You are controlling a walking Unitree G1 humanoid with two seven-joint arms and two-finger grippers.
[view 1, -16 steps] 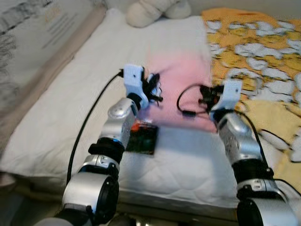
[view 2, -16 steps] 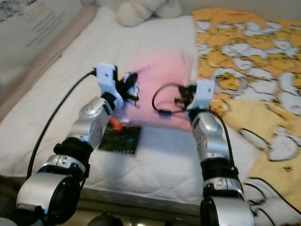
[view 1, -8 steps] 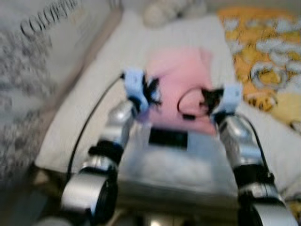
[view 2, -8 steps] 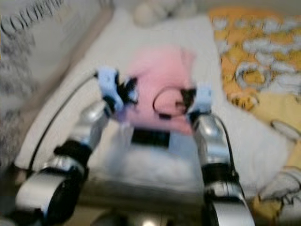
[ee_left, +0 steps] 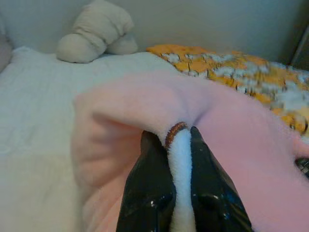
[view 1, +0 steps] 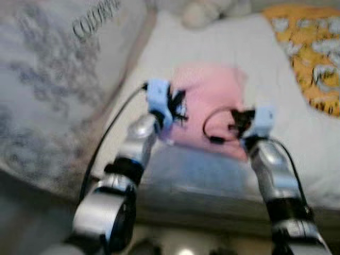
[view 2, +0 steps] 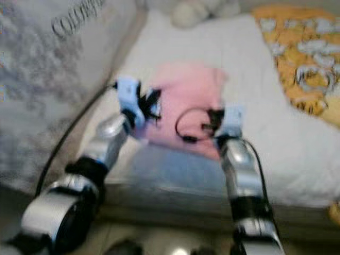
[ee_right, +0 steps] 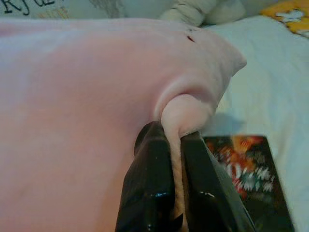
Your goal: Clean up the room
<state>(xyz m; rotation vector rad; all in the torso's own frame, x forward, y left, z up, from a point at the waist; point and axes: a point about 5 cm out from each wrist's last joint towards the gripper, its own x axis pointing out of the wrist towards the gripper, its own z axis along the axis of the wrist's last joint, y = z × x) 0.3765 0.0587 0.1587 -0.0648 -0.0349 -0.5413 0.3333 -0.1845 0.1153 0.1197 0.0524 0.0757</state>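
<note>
A pink fleece cloth (view 1: 210,98) hangs spread between my two grippers above the white bed (view 1: 212,48). My left gripper (ee_left: 169,135) is shut on a pinched fold at the cloth's left edge. The right gripper (ee_right: 171,130) is shut on a bunched fold at its right edge. In the blurred eye views, the left gripper (view 1: 175,103) and right gripper (view 1: 238,119) are raised side by side, the left a little higher. A dark printed book (ee_right: 246,169) lies on the bed below the cloth.
An orange patterned blanket (view 1: 311,48) covers the bed's right side. A cream plush toy (view 1: 204,10) sits at the far end. A grey fabric with lettering (view 1: 53,69) rises on the left. The bed's near edge (view 1: 212,196) is close in front of me.
The camera has swung left and dipped, so the whole scene shifted right and blurred. Both grippers still hold the pink cloth. The book can no longer be made out in the eye views.
</note>
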